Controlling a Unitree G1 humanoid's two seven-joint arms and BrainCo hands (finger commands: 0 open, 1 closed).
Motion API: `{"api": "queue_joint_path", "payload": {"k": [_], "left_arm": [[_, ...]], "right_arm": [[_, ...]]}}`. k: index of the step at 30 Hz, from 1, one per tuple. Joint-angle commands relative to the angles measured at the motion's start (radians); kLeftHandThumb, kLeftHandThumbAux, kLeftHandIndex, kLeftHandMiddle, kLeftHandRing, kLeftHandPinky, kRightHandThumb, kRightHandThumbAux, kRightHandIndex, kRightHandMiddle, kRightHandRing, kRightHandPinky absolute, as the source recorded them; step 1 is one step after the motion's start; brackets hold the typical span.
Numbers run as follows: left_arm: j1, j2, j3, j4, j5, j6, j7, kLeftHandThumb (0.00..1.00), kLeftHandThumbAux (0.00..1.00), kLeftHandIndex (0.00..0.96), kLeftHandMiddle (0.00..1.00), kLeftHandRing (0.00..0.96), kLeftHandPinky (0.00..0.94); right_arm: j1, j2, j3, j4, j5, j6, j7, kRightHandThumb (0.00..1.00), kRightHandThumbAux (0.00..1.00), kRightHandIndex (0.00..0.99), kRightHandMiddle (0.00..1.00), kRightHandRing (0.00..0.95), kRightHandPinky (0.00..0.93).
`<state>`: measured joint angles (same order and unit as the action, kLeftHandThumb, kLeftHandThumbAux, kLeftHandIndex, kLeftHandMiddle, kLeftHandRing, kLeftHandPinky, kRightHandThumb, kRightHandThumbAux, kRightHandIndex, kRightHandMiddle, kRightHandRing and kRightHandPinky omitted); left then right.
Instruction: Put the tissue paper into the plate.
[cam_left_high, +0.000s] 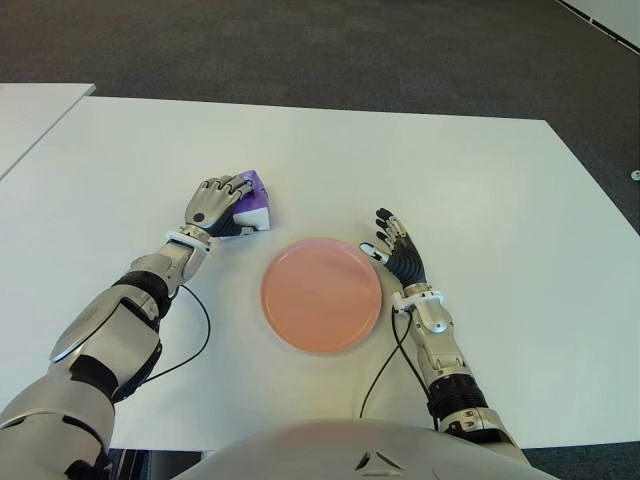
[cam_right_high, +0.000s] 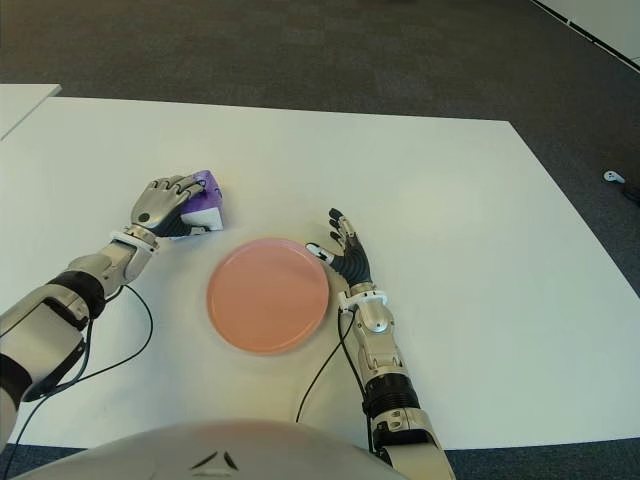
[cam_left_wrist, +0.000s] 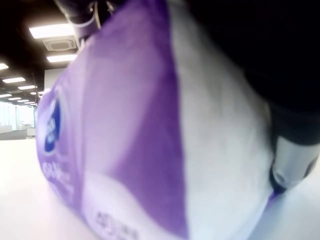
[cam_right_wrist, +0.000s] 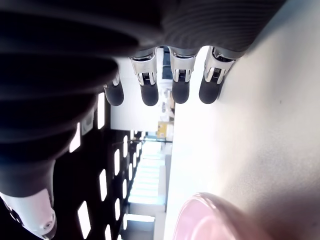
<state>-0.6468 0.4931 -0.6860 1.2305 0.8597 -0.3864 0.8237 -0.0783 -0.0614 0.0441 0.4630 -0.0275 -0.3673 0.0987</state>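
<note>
Purple-and-white tissue paper pack (cam_left_high: 254, 203) sits gripped under left hand (cam_left_high: 214, 203) fingers (cam_left_high: 222, 186).

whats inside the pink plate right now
Nothing: the pink plate shows only its bare surface. The tissue pack sits on the table beyond the plate's left side, under the left hand; the table beneath the plate is hidden.

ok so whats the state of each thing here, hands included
purple and white tissue paper pack: on the white table, left of the plate, not in it
left hand: fingers curled over the pack
round pink plate: flat on the table, nothing in it
right hand: fingers spread, holding nothing, beside the plate's right edge
white table: bears the plate and pack
</note>
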Motion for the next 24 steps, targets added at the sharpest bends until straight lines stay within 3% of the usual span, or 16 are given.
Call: {"api": "queue_joint_path", "payload": {"k": [1,24], "left_arm": [[0.095,-0.038,-0.036,0.064,0.023,0.006,-0.080,0.739,0.698,0.442,0.765,0.765,0.756],[0.092,-0.053,-0.029,0.069,-0.015,0.012,-0.103,0.742,0.699,0.443,0.786,0.792,0.759]], "right_arm": [[0.071,-0.003,0.005,0.066,-0.008,0.075,0.006,0.000,0.645,0.035,0.055,0.018,0.000],[0.053,0.003,0.003,0.097,-0.012,0.055,-0.007,0.000,0.605,0.040,0.061,0.016,0.000]]}}
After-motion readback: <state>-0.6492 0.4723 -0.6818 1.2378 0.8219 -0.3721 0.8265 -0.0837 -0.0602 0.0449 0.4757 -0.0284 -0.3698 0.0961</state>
